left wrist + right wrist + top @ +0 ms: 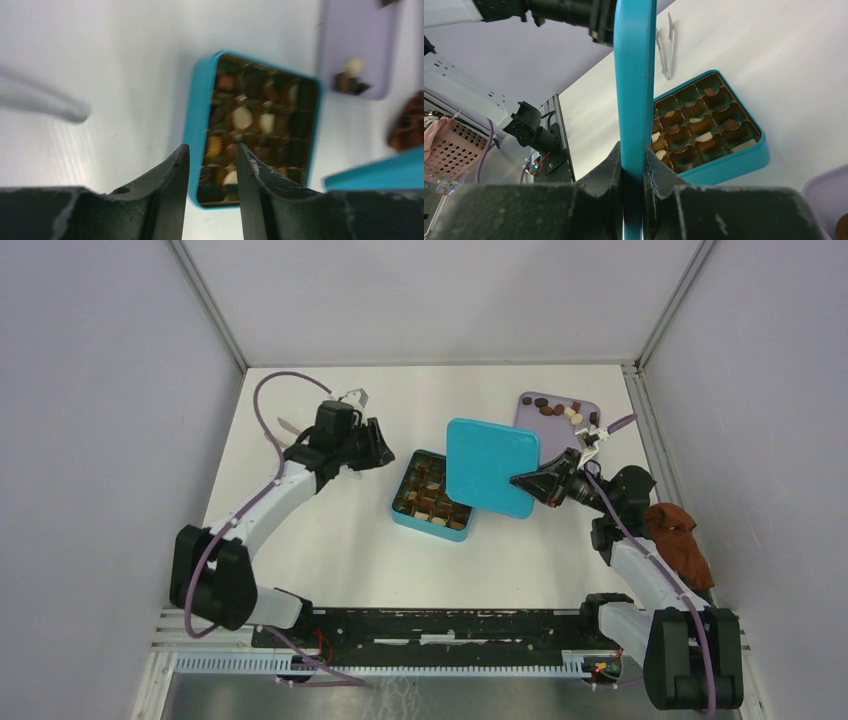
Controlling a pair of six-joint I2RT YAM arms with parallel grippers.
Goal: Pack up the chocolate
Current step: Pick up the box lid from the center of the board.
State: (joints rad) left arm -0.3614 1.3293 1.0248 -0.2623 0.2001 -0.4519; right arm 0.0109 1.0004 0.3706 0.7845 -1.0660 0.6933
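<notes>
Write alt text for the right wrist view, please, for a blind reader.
The right gripper clamps the edge of a teal lid, seen edge-on. Behind it an open teal box, partly filled with chocolates, sits on the white table, metal tongs beyond.

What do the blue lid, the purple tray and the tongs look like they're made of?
The teal lid looks like thin painted metal or hard plastic: smooth, flat and rigid though held by one edge. The lavender tray is probably matte plastic, rounded corners. The tongs seem bare metal: pale grey, thin blades.
</notes>
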